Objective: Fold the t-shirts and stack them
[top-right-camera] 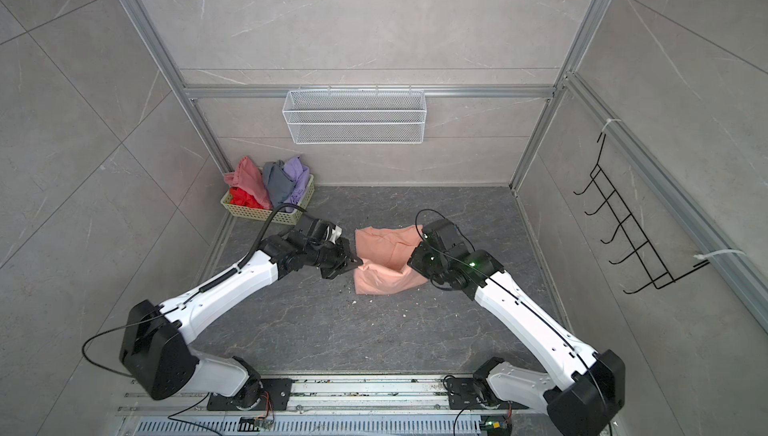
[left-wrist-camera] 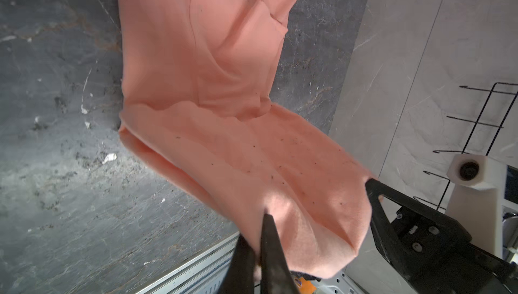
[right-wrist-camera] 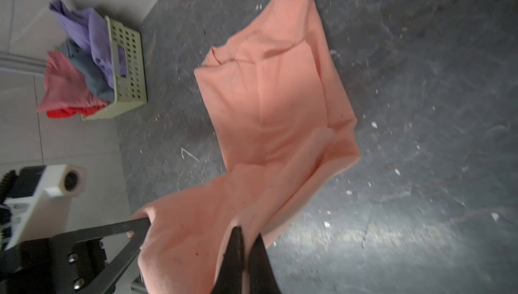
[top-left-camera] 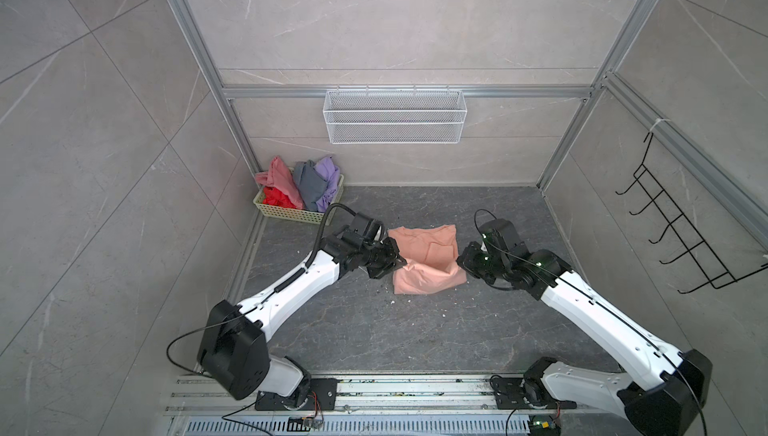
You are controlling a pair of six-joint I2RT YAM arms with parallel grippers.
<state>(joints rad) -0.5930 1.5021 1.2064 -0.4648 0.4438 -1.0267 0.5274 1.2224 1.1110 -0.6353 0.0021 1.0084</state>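
A peach-orange t-shirt (top-left-camera: 424,247) (top-right-camera: 386,247) lies partly folded on the dark floor in the middle of both top views. Its near part is raised off the floor and doubled over the rest. My left gripper (top-left-camera: 401,261) (left-wrist-camera: 263,217) is shut on the raised cloth's left corner. At the right corner, my right gripper (top-left-camera: 459,261) (right-wrist-camera: 248,232) is shut on the same cloth. No chest graphic shows. Dusty pink (top-left-camera: 280,180), red (top-left-camera: 276,197), grey (top-left-camera: 307,184) and lavender (top-left-camera: 328,176) t-shirts sit crumpled in the basket (top-left-camera: 291,215) at the back left.
A white wire basket (top-left-camera: 395,116) hangs on the back wall. A black hook rack (top-left-camera: 685,242) is fixed to the right wall. Aluminium frame posts edge the floor, and a metal rail (top-left-camera: 374,388) runs along the front between the arm bases. Small white crumbs dot the floor.
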